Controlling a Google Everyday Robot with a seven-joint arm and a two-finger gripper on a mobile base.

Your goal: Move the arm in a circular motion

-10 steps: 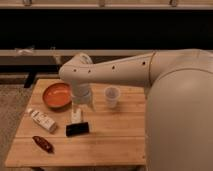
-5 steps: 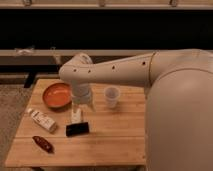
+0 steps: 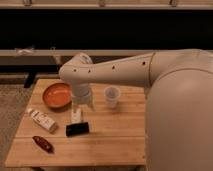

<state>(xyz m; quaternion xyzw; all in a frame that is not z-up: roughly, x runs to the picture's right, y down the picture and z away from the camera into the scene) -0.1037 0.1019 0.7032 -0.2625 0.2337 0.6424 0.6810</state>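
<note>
My arm [image 3: 150, 75] is very large and off-white, made of thick rounded segments dotted with small dark holes. It comes in from the right and fills the right side of the view. It bends at an elbow [image 3: 75, 72] over the wooden table [image 3: 115, 145] and points straight down. My gripper [image 3: 76, 116] hangs at its narrow end, well above the table, between the orange bowl and a black object.
On the table are an orange bowl [image 3: 56, 95] at the back left, a white cup [image 3: 112, 96] right of the gripper, a black flat object [image 3: 77, 129] just in front of it, a white packet [image 3: 42, 120] and a dark red item [image 3: 43, 143]. A dark shelf runs behind.
</note>
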